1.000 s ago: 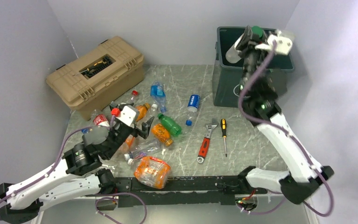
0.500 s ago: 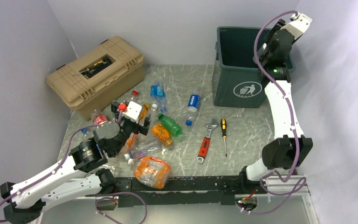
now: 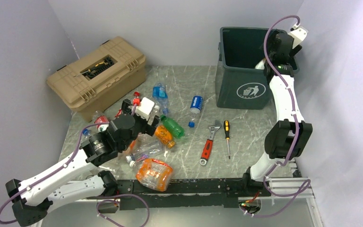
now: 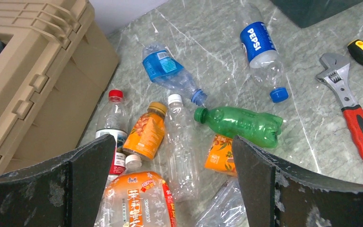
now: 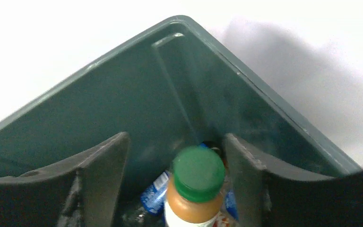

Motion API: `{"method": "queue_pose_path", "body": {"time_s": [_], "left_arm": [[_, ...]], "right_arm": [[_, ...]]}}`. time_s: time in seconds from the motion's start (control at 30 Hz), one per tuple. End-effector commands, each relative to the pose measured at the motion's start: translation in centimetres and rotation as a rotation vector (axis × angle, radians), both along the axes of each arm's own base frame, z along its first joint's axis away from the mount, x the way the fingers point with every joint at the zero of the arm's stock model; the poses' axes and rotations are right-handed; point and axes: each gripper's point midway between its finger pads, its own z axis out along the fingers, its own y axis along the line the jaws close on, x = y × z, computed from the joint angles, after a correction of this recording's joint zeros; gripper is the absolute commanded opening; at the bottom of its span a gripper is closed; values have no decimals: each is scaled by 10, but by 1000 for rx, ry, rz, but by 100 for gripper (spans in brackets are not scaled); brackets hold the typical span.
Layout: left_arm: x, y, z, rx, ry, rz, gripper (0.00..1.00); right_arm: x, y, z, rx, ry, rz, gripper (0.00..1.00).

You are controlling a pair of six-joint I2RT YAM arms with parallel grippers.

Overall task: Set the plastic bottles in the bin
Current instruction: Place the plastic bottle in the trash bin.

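Note:
The dark green bin point(image 3: 243, 90) stands at the back right. My right gripper point(image 5: 175, 156) hangs over its far corner, open. A brown bottle with a green cap point(image 5: 196, 184) shows blurred between the fingers with a gap on each side, and other bottles lie below it in the bin. My left gripper point(image 4: 172, 161) hovers wide open over a heap of bottles, touching none of them. In the heap are a green one point(image 4: 241, 124), an orange one point(image 4: 146, 132), a clear one point(image 4: 182, 146) and a large orange-labelled one point(image 4: 137, 203). A Pepsi bottle point(image 3: 196, 104) and a blue-labelled bottle point(image 3: 159, 92) lie further back.
A tan toolbox point(image 3: 97, 71) sits at the back left, close to the bottle heap. A red-handled wrench point(image 3: 209, 144) and a screwdriver point(image 3: 227, 137) lie between the heap and the bin. A crushed orange bottle point(image 3: 153, 172) lies near the front rail.
My right arm has swung down from high over the bin to its far right corner, and its jaws have widened off the green-capped bottle. My left gripper has moved lower over the heap.

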Motion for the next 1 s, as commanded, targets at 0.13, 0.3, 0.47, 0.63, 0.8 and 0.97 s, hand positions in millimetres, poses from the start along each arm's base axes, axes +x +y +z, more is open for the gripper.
{"method": "queue_pose_path", "body": {"time_s": [0.13, 0.3, 0.47, 0.63, 0.8, 0.97], "left_arm": [[-1, -7, 18, -87, -11, -37, 100], [2, -10, 16, -126, 7, -35, 100], [3, -14, 11, -132, 22, -38, 100], [4, -17, 7, -141, 29, -43, 99], [3, -19, 5, -159, 28, -53, 100], [5, -21, 3, -161, 39, -40, 99]], "right_arm": [[-17, 20, 83, 66, -213, 57, 100], [-54, 90, 135, 34, -341, 141, 100], [-115, 190, 151, 99, -437, 364, 100], [-167, 283, 91, 277, -331, 728, 100], [-219, 349, -6, 204, -84, 863, 100], [-250, 359, -95, 106, 138, 814, 100]]}}
